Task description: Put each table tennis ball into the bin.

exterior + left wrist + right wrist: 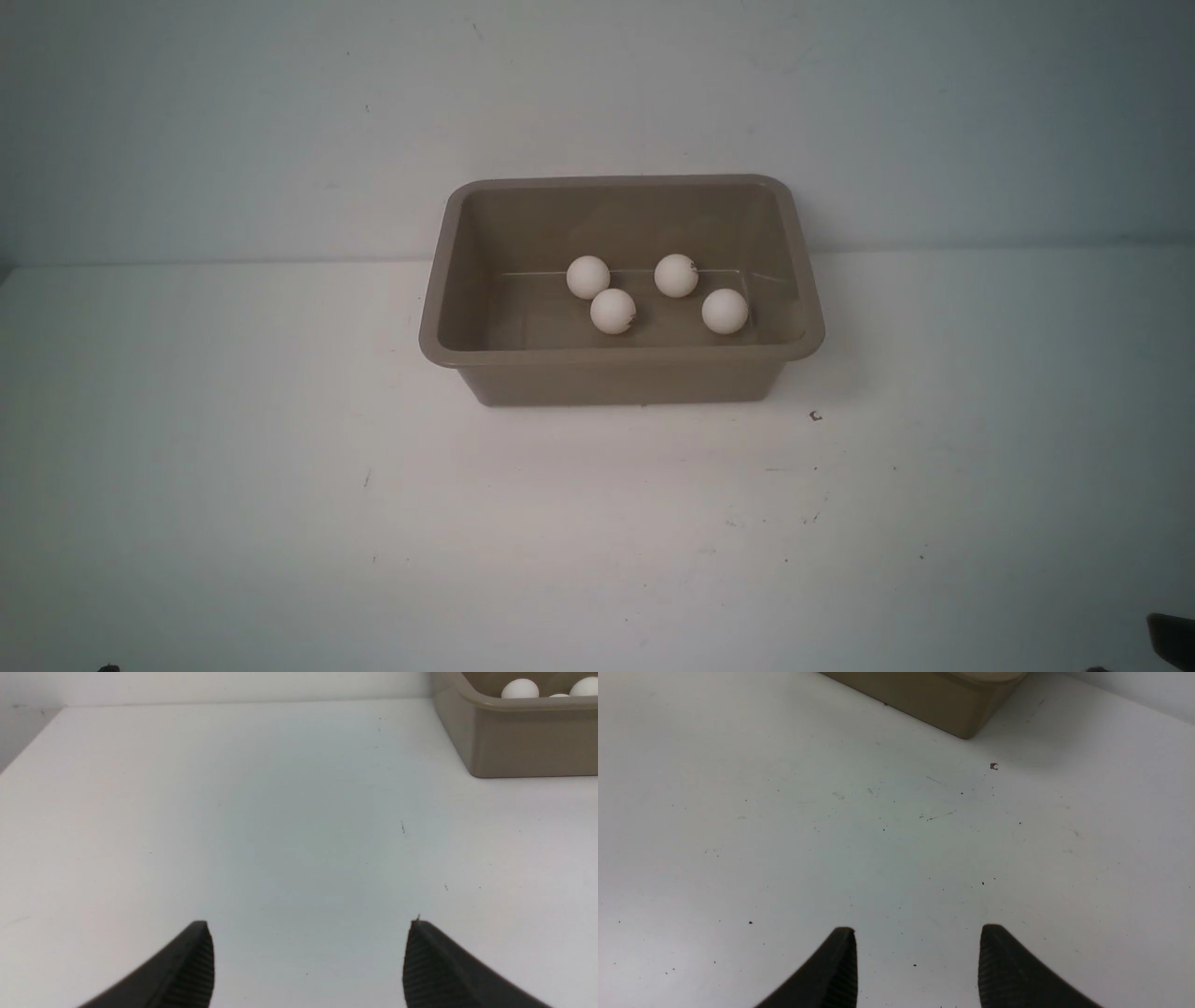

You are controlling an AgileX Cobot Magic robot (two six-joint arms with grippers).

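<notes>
Field notes, for you at the controls:

All four table tennis balls (656, 292) sit inside the bin (621, 359), on its floor, in a loose cluster toward the middle-right. Two lie nearer the back wall, two nearer the front wall; none is touching a wall as far as I can tell. The left pair looks touching or just about; the others are apart. No ball shows on the surface (233, 485) in any view. Judged from that, the task looks done.

Left claw (309, 933): jaws spread wide, nothing btwn them, hanging over bare surface w/ the bin's corner well off to one side. Right claw (917, 938): jaws apart but narrower than the left, also empty, over bare surface near the bin's other front corner. In the front view neither claw really shows, only a dark sliver at the bottom right edge.

Handling, if you need to re-grab one: expect these balls to be v. light, hollow, stiff-shelled and smooth, so they'll roll or squirt out at a nudge. Take hold across the widest part, jaws centred, gentle close. Bin's sloped walls leave less room low down, so come in from above. The bin itself prob. slides easily if bumped.
</notes>
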